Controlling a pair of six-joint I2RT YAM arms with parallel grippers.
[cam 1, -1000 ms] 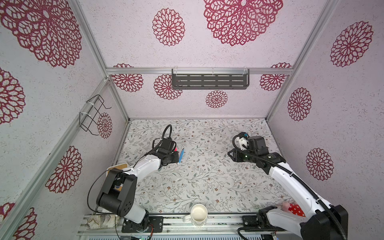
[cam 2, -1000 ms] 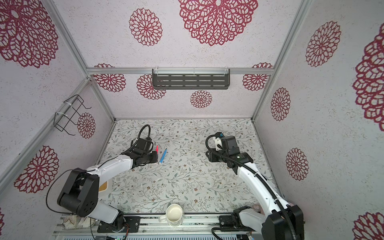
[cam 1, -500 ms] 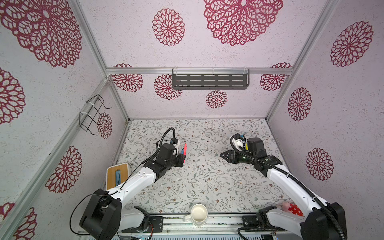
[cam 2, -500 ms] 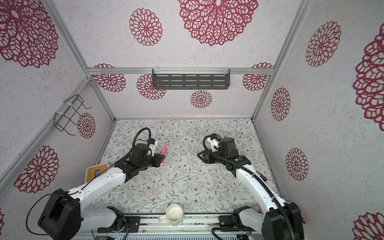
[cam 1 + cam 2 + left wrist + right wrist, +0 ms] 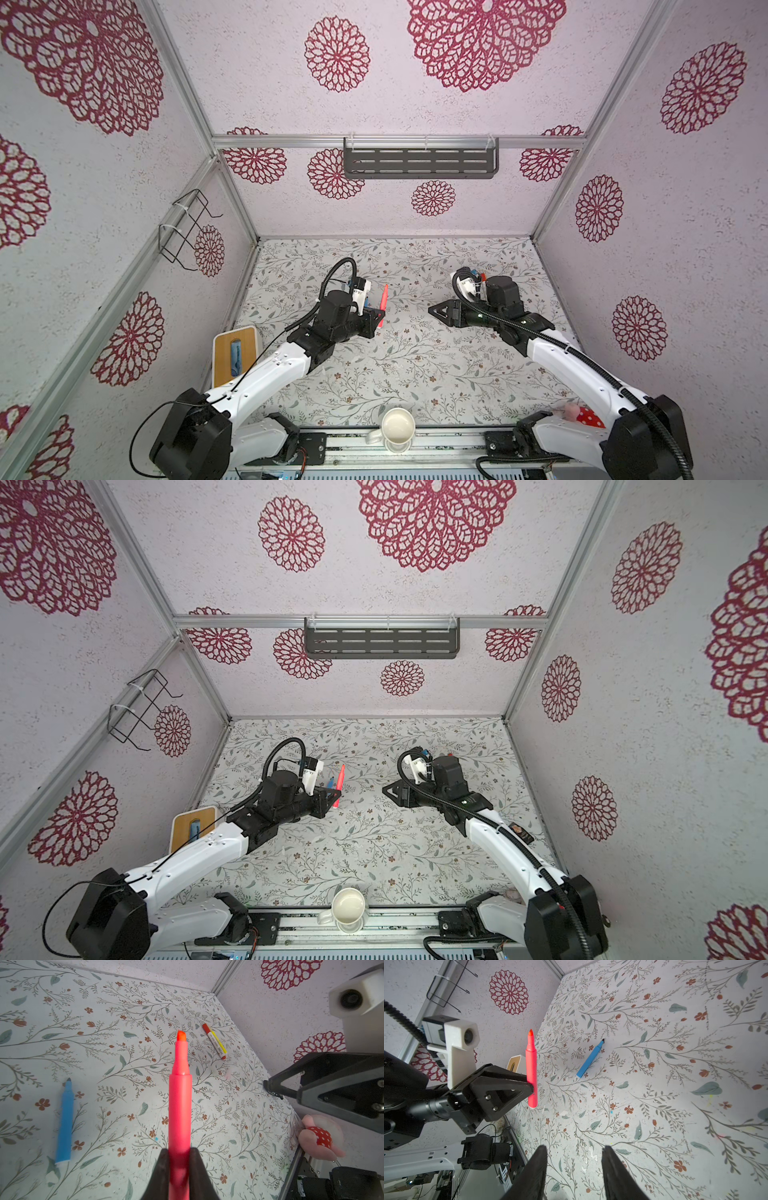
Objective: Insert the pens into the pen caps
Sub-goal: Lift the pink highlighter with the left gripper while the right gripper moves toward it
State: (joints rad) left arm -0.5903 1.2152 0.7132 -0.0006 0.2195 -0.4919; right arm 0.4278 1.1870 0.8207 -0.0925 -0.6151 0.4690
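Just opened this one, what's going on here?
The left tool grips an uncapped pink pen near its back end, held clear of the table. The right tool faces it, open and empty. A blue pen lies uncapped on the table. Neither pen has a cap on yet.

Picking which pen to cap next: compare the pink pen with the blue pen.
The pink pen is clamped in the shut left gripper, lifted off the table; the blue pen lies flat on it, untouched. The pink pen's tip is orange-red; the blue pen's is dark. Both are uncapped.
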